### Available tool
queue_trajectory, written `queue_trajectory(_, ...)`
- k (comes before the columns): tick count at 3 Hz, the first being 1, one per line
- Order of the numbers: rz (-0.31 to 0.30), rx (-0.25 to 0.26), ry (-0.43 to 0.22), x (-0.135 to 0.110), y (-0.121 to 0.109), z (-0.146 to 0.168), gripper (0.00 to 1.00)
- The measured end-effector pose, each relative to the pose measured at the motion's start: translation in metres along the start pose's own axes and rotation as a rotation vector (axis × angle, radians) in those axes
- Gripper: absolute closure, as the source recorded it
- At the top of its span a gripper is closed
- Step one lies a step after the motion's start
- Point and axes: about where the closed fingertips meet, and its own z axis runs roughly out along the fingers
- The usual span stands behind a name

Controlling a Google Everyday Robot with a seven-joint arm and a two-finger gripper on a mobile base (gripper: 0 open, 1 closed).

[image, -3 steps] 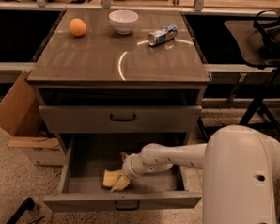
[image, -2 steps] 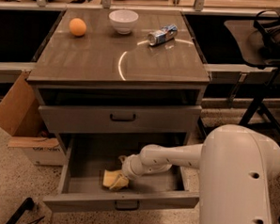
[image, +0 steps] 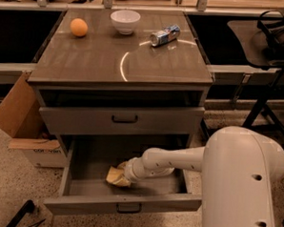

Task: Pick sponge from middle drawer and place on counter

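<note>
The pale-yellow sponge (image: 115, 177) lies on the floor of the open middle drawer (image: 82, 165), left of centre and near the front. My gripper (image: 125, 174) reaches down into the drawer at the end of the white arm. It is right against the sponge's right side and covers part of it. The sponge rests on the drawer floor. The counter (image: 87, 60) is the glossy top of the cabinet, marked with a pale arc.
On the counter are an orange (image: 79, 27), a white bowl (image: 125, 21) and a lying can (image: 164, 36). A shut drawer front (image: 122, 118) sits above the open drawer. A cardboard box (image: 18, 113) stands left and a dark side table (image: 260, 40) right.
The gripper stays at the sponge, which has turned and shifted a little toward the back. The arm's large white housing has shifted slightly to the left.
</note>
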Motion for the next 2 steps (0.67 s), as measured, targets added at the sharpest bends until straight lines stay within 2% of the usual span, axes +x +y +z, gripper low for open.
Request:
queue_trajectory(1,-0.011,0.005,-0.015,-0.003,0.0,-0.007,0.89)
queue_trajectory(2,-0.031,-0.012,-0.097,-0.01,-0.001,-0.023,1.0)
